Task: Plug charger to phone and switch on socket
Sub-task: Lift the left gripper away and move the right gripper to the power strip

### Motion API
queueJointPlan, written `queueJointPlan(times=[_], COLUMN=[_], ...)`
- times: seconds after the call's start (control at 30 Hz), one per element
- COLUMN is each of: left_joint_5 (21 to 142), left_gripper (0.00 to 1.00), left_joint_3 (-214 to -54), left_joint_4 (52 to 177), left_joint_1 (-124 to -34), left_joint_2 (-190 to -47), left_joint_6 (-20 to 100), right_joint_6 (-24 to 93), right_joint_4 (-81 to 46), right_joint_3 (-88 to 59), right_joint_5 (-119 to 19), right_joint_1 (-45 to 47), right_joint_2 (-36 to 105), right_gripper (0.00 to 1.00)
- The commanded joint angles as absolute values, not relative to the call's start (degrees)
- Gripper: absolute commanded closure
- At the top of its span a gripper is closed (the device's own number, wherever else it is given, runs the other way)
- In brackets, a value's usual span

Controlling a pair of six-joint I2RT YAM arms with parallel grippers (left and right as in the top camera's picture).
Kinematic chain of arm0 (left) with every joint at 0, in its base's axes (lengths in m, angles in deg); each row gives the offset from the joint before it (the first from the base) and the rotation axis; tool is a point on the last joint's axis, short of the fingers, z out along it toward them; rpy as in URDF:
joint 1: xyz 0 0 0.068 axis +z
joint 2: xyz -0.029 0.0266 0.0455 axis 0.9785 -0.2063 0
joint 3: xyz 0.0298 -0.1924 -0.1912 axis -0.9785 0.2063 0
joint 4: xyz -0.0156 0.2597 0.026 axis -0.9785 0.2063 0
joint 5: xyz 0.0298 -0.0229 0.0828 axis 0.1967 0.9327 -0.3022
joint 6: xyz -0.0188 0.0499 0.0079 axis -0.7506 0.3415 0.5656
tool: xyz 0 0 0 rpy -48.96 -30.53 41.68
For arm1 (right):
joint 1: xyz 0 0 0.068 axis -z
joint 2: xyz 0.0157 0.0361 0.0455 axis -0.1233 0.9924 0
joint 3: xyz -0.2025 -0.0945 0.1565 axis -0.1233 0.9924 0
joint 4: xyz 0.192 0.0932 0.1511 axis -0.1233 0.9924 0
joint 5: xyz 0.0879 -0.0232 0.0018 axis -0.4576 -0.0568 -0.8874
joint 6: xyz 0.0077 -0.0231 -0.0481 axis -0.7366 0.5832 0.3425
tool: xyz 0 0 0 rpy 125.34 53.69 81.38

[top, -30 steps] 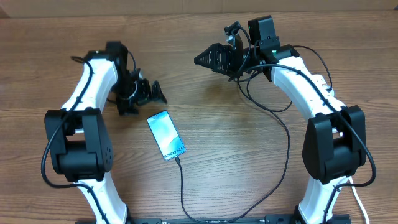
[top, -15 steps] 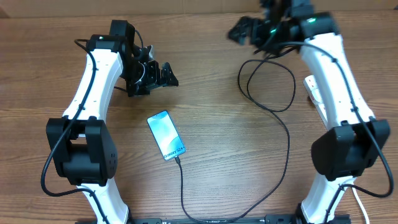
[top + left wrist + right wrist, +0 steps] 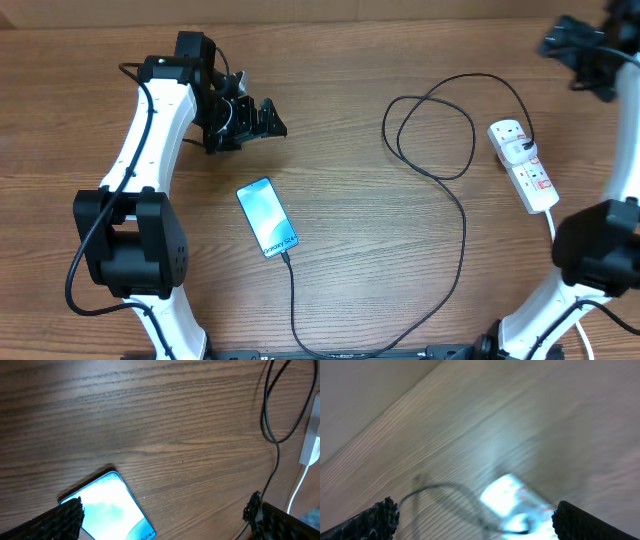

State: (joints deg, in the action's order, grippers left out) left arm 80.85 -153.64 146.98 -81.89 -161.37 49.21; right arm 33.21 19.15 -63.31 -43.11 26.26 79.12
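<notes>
Black charger (image 3: 463, 230) is apparently sitting in phone (image 3: 267, 217); left gripper (image 3: 270, 118) is idling wide; right gripper (image 3: 555, 40), also wide, is hovering near socket (image 3: 525, 165), likely for switching.

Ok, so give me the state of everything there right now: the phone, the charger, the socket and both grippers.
phone: lying flat, screen lit, cable joined at its lower end.
charger: slim end looks plugged into the phone, white plug in the socket.
socket: charger plug seated; switch position too small to tell.
left gripper: open, empty.
right gripper: open, empty.
</notes>
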Motion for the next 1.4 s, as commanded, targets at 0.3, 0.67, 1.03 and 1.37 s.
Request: queueJointPlan(times=[0.3, 0.67, 1.03, 1.37], left_joint_5=[81.5, 80.0, 80.0, 80.0], left_gripper=[0.0, 0.0, 0.01, 0.0], left_joint_3=[-155.0, -155.0, -155.0, -155.0], left_joint_4=[144.9, 143.8, 143.8, 143.3], left_joint_1=[-82.3, -82.3, -82.3, -82.3], left_joint_2=[-159.8, -159.8, -159.8, -159.8], left_joint_6=[50.3, 50.8, 50.8, 50.8], right_joint_6=[35.9, 37.1, 37.1, 38.5], right_joint_4=[21.4, 19.3, 19.2, 18.2], right_joint_3=[-61.1, -48.8, -42.0, -38.0], right_joint_5=[-39.1, -39.1, -39.1, -39.1], right_joint_1=[35.4, 35.3, 35.3, 35.3], right_joint_2=[81.3, 83.5, 83.5, 83.5], right_gripper=[0.0, 0.0, 0.0, 0.0])
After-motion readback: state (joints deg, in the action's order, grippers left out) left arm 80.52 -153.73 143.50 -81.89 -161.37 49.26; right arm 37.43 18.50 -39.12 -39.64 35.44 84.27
